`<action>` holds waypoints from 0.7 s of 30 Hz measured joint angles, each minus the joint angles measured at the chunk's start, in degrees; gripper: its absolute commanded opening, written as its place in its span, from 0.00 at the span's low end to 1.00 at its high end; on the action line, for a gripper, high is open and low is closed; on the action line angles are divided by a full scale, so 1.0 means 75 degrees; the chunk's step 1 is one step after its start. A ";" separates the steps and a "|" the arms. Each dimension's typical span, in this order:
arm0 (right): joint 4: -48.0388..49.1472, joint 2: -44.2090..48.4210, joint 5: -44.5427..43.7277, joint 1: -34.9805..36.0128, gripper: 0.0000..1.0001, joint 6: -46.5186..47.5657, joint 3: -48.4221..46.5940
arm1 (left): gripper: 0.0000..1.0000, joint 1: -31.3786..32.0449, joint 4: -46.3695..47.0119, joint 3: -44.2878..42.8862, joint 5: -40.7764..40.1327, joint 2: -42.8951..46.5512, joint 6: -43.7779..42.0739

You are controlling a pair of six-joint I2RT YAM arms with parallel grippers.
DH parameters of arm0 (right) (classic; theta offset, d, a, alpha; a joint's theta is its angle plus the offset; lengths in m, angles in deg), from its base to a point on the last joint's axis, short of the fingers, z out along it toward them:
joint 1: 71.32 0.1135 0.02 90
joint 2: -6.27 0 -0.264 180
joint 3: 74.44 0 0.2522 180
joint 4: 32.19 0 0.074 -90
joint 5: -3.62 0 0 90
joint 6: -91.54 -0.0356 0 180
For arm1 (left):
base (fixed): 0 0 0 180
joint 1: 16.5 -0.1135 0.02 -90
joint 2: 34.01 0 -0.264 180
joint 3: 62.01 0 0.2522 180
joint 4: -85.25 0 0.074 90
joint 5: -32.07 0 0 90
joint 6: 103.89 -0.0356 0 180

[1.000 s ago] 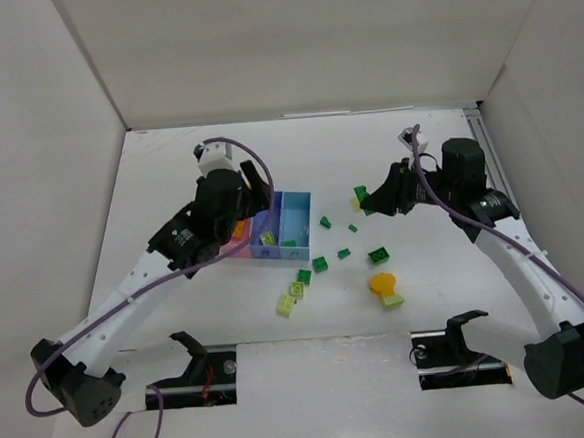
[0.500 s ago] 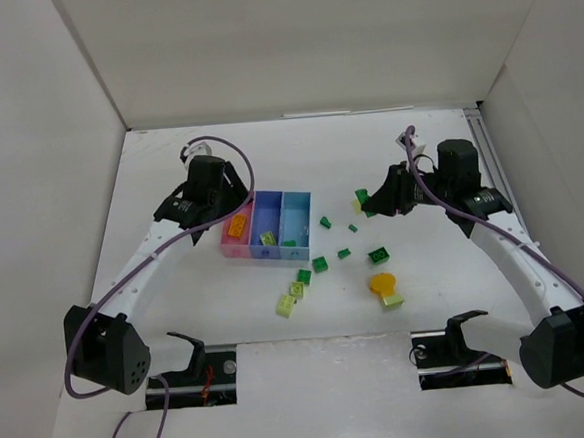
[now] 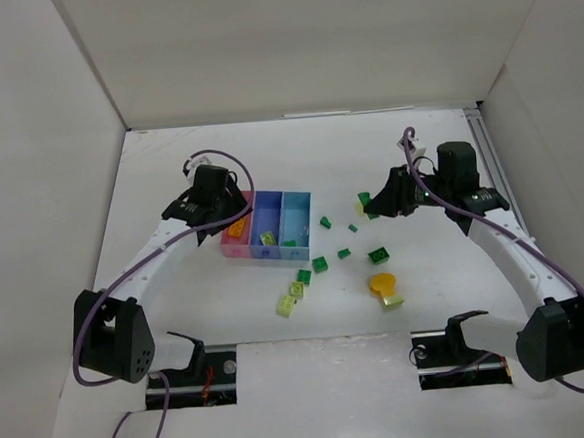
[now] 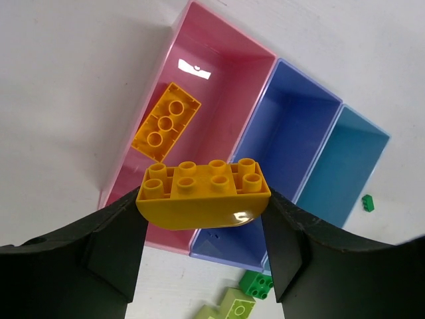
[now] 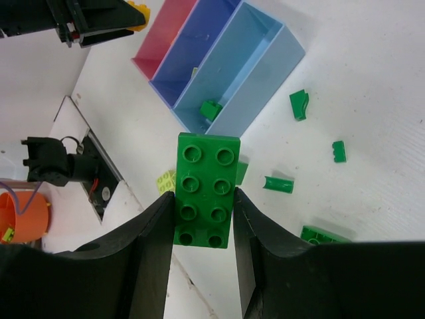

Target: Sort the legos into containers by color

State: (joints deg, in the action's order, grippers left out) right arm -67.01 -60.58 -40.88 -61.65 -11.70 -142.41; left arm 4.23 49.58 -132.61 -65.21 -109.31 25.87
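My left gripper is shut on an orange-yellow curved brick and holds it above the far half of the pink bin. Another orange-yellow brick lies in that bin. In the top view this gripper is at the pink bin's far left corner. My right gripper is shut on a dark green two-by-four brick, held above the table to the right of the bins. The light blue bin holds a small green brick.
Loose bricks lie between the bins and the right arm: dark green ones, lime ones, and a round yellow disc. The purple-blue bin holds a lime piece. White walls enclose the table.
My left gripper has come down by the pink bin's far left corner, still holding the orange-yellow brick. The right gripper has barely shifted.
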 measured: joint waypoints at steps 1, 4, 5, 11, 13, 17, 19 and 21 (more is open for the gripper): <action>0.0003 0.0000 0.0003 -0.0023 0.04 0.0000 0.0003 | 0.38 0.0003 0.0029 0.0020 0.0017 -0.0064 0.0006; 0.0003 0.0000 0.0003 -0.0096 0.04 0.0044 0.0061 | 0.53 0.0003 0.0050 0.0032 0.0052 -0.0248 0.0023; 0.0003 0.0000 0.0003 -0.0105 0.04 0.0055 0.0093 | 0.53 0.0003 0.0064 0.0035 0.0055 -0.0283 0.0023; 0.0000 -0.0006 0.0023 -0.0137 0.04 0.0070 0.0111 | 0.68 0.0003 0.0163 0.0035 0.0090 -0.0350 0.0026; 0.0003 -0.0006 0.0026 -0.0137 0.05 0.0111 0.0111 | 0.72 0.0003 0.0175 0.0035 0.0108 -0.0350 0.0029; 0.0000 -0.0006 0.0026 -0.0137 0.05 0.0143 0.0111 | 0.78 0.0003 0.0204 0.0035 0.0117 -0.0344 0.0041; -0.0006 -0.0006 0.0026 -0.0137 0.05 0.0143 0.0111 | 0.79 0.0003 0.0204 0.0035 0.0117 -0.0318 0.0038; -0.0006 -0.0006 0.0052 -0.0137 0.05 0.0143 0.0111 | 0.82 0.0003 0.0198 0.0035 0.0114 -0.0242 0.0035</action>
State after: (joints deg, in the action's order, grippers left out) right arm -67.05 -60.63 -40.49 -62.68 -10.63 -141.58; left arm 4.25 51.07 -132.35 -64.36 -111.13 26.14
